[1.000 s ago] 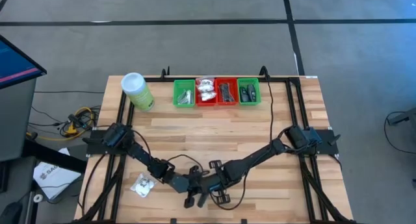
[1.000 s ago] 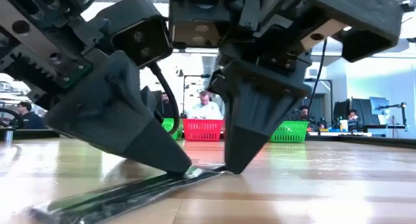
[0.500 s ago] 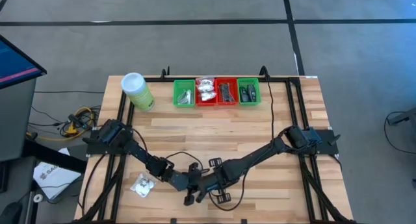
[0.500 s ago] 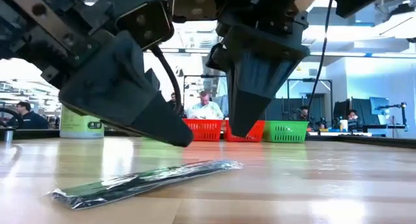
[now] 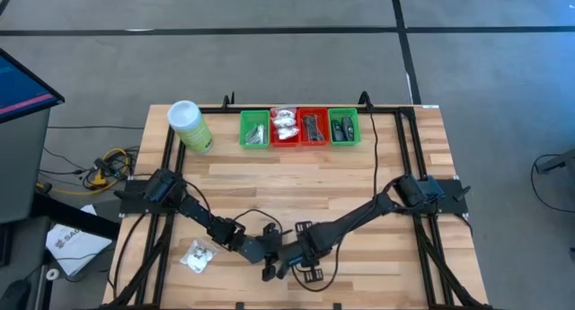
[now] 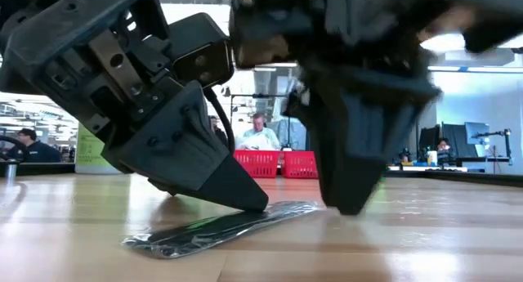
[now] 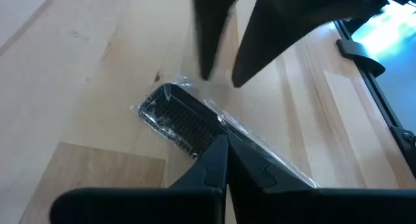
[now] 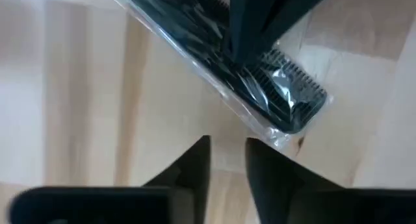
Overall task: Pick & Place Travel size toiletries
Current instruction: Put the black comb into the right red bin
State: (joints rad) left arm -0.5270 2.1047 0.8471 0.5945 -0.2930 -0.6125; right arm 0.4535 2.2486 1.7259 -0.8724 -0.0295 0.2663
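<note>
left gripper [image 7: 221, 160] has come back down, fingers closed, pinning the wrapped comb [image 7: 185, 120]; right gripper [image 8: 227, 160] now slightly parted beside it. regrasp under way.

I am seeing a light-green canister [image 5: 190, 126] standing upper left on my wooden table [image 5: 395, 180]. Green and red trays [image 5: 299, 128] are sitting top centre. People [image 6: 260, 136] are sitting beyond.
</note>
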